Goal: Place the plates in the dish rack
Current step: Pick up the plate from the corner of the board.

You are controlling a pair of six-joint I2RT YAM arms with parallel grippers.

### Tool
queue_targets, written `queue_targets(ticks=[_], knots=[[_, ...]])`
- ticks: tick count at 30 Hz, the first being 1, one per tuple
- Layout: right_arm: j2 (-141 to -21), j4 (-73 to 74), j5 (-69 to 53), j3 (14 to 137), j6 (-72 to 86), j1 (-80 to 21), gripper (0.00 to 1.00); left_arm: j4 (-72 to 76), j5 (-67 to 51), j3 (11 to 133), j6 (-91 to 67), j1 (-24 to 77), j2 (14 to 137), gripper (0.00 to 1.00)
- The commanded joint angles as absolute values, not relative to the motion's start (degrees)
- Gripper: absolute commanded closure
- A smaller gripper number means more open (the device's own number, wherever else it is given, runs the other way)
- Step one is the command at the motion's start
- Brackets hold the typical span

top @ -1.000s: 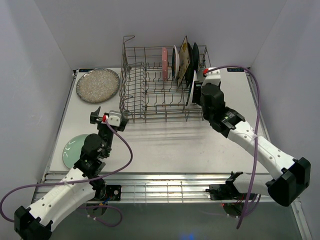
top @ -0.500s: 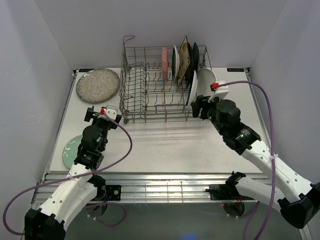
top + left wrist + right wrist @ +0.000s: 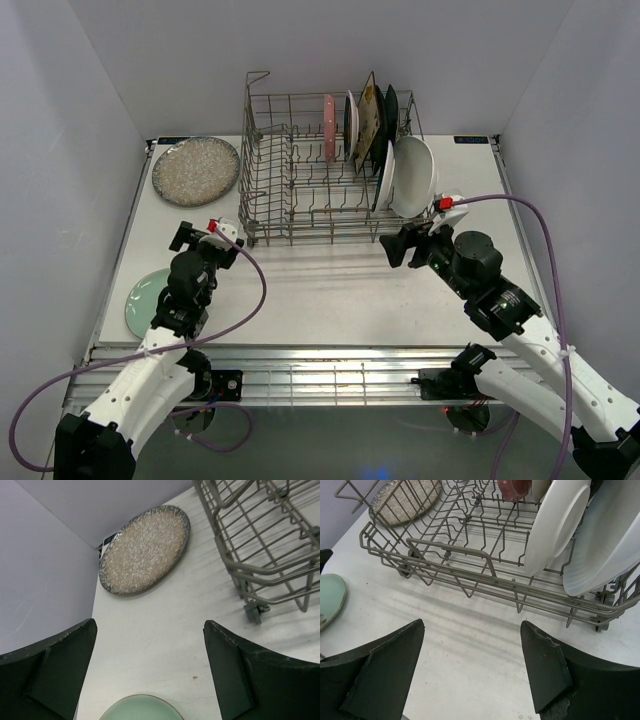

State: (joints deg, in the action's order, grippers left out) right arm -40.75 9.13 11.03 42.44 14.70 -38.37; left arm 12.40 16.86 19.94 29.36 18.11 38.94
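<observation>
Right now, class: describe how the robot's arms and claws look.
Left arm and right arm: white shells, black joints, a purple cable along each, a red mark at the wrist. Left claw and right claw: broad black fingers.

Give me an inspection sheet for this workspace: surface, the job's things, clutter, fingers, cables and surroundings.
Surface: white table, no spills seen.
Job's things: dish rack holds upright plates at its right end, pink plate leftmost, white plate rightmost; speckled plate and pale green plate lie flat on the table, left of the rack.
Clutter: nothing seen.
Grippers: left gripper and right gripper have fingers open, holding nothing.
Cables: left purple cable loops over the table; right purple cable arcs above its arm.
Surroundings: plain pale walls on three sides.
</observation>
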Motion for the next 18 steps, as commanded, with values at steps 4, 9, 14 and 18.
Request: queue_targets(ticks=[4, 9, 14, 18], knots=[[-37.7, 8.8, 7.7, 41.0, 16.3, -38.6, 0.16, 10.7, 26.5, 17.0, 33.3, 17.8, 39.1, 0.02], [-39.0, 9.4, 6.3, 40.9, 16.8, -38.6, 0.16, 11.0, 30.3, 13.7, 35.9, 17.8, 38.8, 0.02], [-39.9, 8.8, 5.5, 40.4, 17.5, -38.6, 0.16, 11.5, 33.9, 11.3, 37.3, 17.8, 39.7, 0.05], [-39.6, 8.6, 5.0, 40.7, 17.7, -38.6, 0.16, 11.4, 34.3, 9.1, 39.8, 17.7, 38.1, 0.02]])
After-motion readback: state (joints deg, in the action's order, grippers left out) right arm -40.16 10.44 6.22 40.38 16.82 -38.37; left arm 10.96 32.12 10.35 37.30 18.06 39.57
